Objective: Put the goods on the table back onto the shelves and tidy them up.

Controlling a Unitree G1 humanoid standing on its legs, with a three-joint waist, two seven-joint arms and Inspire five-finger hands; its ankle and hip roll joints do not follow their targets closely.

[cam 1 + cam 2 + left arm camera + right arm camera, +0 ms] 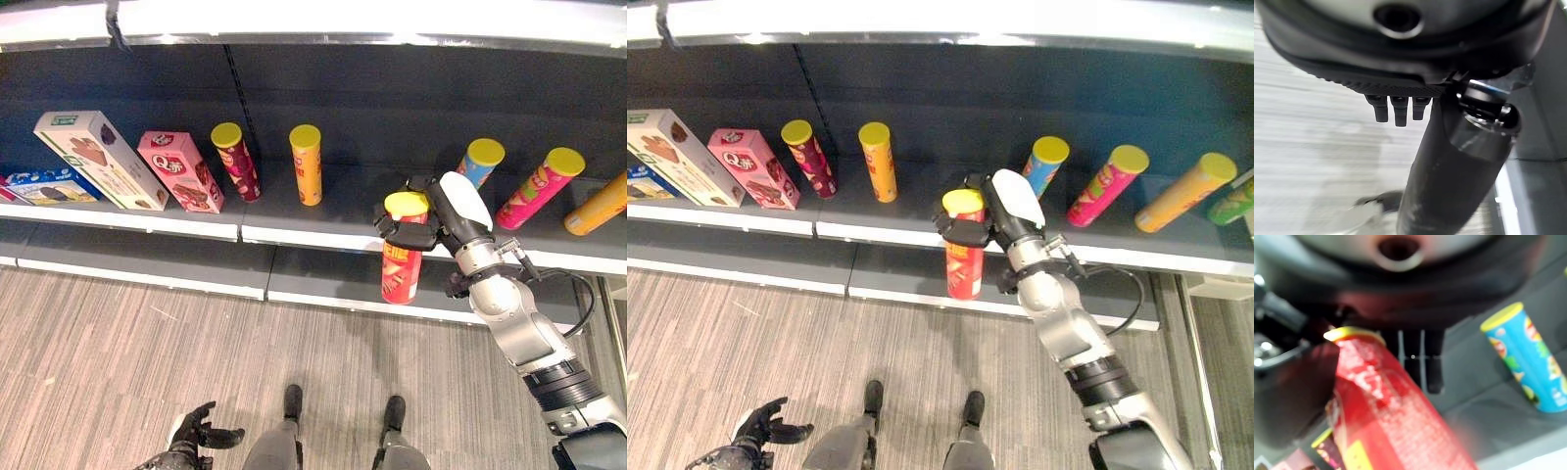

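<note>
Fingers of the right hand are clasping the red can near its lid.
Light, stiff and slippery (likely crushable), it is hanging at the shelf front edge; left hand is hanging relaxed.

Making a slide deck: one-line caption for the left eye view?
Right robot hand grips a red can near its yellow lid, holding it at the shelf.

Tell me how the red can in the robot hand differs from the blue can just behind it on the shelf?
The red can is red, gripped near its lid by the right robot hand in front of the shelf edge; the blue can is blue and stands free on the shelf, untouched. Both are tall tubes with yellow lids.
</note>
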